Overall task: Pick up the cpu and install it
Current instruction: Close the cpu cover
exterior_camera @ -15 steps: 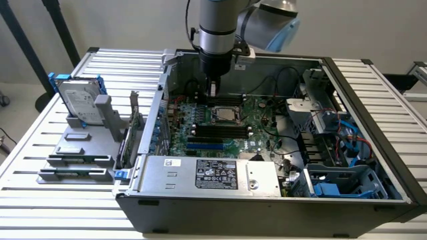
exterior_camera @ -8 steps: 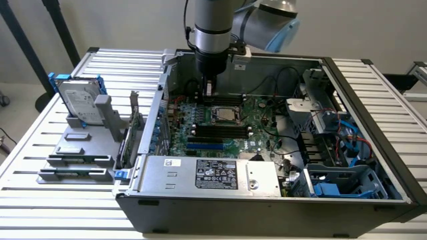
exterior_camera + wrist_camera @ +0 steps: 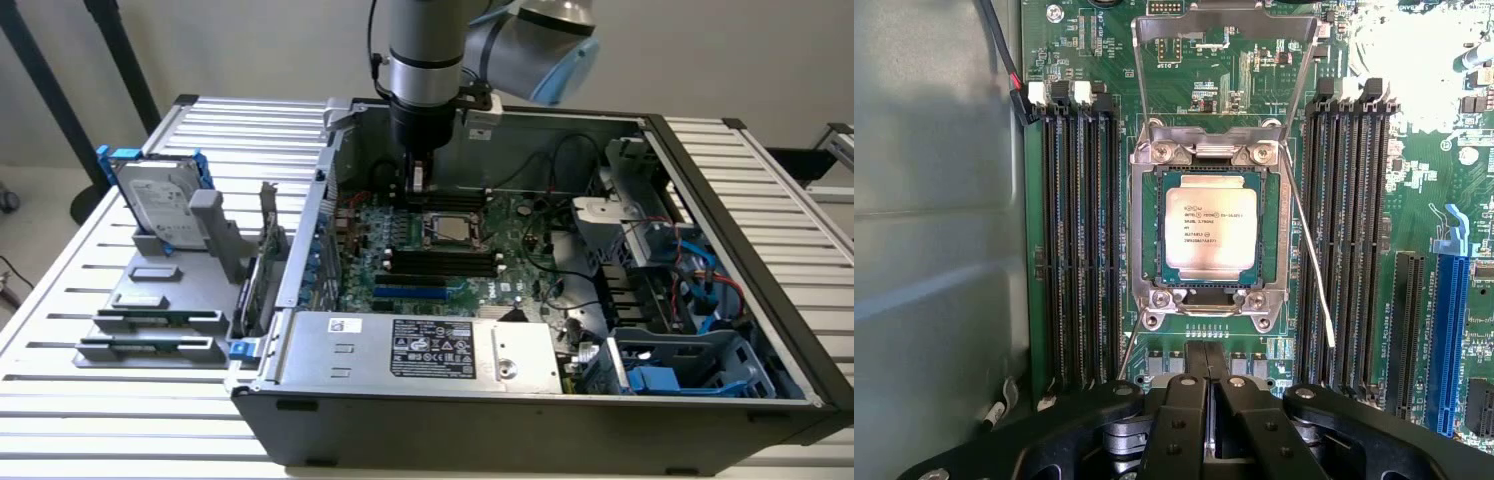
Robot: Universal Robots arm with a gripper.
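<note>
The cpu (image 3: 1211, 232) lies flat in its socket (image 3: 1151, 235) on the green motherboard (image 3: 1434, 180), between 2 banks of black memory slots (image 3: 1082, 240). The socket's load plate (image 3: 1226, 25) stands swung up and its wire lever (image 3: 1309, 255) is loose. The claw (image 3: 1206, 350) hangs just beside the socket, fingers together and gripping nothing. In the exterior view it sits inside the open computer case (image 3: 534, 420) on the slatted counter (image 3: 80, 400).
</note>
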